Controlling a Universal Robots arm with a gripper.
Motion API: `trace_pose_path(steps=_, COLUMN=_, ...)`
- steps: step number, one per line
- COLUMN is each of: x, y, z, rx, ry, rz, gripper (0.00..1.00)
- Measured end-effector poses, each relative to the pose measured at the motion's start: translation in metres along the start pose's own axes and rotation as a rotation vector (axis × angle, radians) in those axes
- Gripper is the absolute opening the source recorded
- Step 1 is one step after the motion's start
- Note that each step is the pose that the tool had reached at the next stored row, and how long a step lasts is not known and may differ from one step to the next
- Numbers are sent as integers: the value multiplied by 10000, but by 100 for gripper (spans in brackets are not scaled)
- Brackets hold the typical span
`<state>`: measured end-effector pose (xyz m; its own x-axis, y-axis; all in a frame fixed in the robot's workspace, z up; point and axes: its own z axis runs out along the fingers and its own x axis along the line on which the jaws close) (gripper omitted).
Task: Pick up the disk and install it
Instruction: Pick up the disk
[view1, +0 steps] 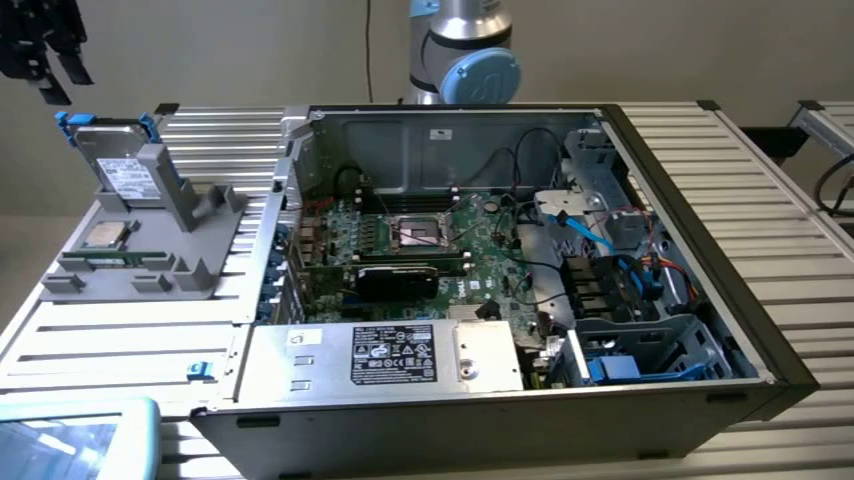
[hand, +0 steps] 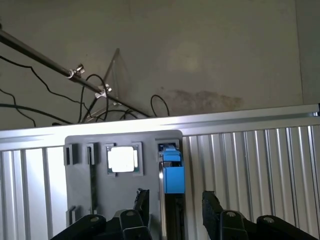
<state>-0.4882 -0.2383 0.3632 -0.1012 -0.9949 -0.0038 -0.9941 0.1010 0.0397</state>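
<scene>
The disk (view1: 118, 165) stands on edge in a slot of the grey holder (view1: 160, 250) at the exterior view's left, its white label showing and its blue carrier frame along the edges. In the wrist view the disk (hand: 171, 175) is seen edge-on, blue plastic on top. My gripper (view1: 47, 60) hangs just above it at the upper left corner. The gripper (hand: 175, 210) is open, its black fingers (hand: 141, 202) apart on either side of the disk's line, touching nothing.
A small square silver CPU chip (view1: 104, 235) lies in the holder (hand: 85, 185) beside the disk. The open computer case (view1: 721, 250) sits to the exterior view's right, with motherboard (view1: 427, 245), silver power supply box (view1: 387, 355) and drive cage (view1: 641, 350). Everything rests on a slatted metal table (view1: 120, 340).
</scene>
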Motion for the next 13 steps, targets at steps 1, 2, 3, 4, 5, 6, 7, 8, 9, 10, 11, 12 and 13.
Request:
trace_pose_path(steps=1, x=0, y=-1, z=18, rx=1, ry=0, rz=-6, gripper=56)
trace_pose_path(steps=2, x=0, y=-2, z=36, rx=1, ry=0, rz=-12, gripper=56)
trace_pose_path(steps=3, x=1, y=-2, z=54, rx=1, ry=1, rz=-18, gripper=63)
trace_pose_path(steps=4, x=1, y=-3, z=72, rx=-1, ry=1, rz=-26, gripper=63)
trace_pose_path(steps=5, x=1, y=-3, z=91, rx=0, ry=2, rz=-39, gripper=63)
trace_pose_path(steps=6, x=1, y=-4, z=109, rx=0, ry=3, rz=-70, gripper=63)
trace_pose_path(steps=7, x=3, y=-5, z=127, rx=0, ry=4, rz=-114, gripper=63)
trace_pose_path(steps=8, x=4, y=-6, z=145, rx=0, ry=6, rz=-163, gripper=63)
trace_pose_path(steps=9, x=6, y=-7, z=163, rx=0, ry=9, rz=-217, gripper=63)
trace_pose_path(steps=10, x=7, y=-8, z=183, rx=-1, ry=11, rz=-277, gripper=63)
trace_pose_path(steps=11, x=8, y=-8, z=200, rx=0, ry=13, rz=-332, gripper=63)
trace_pose_path(steps=12, x=8, y=-8, z=218, rx=-2, ry=15, rz=-377, gripper=63)
trace_pose_path(steps=13, x=9, y=-8, z=237, rx=-1, ry=16, rz=-416, gripper=63)
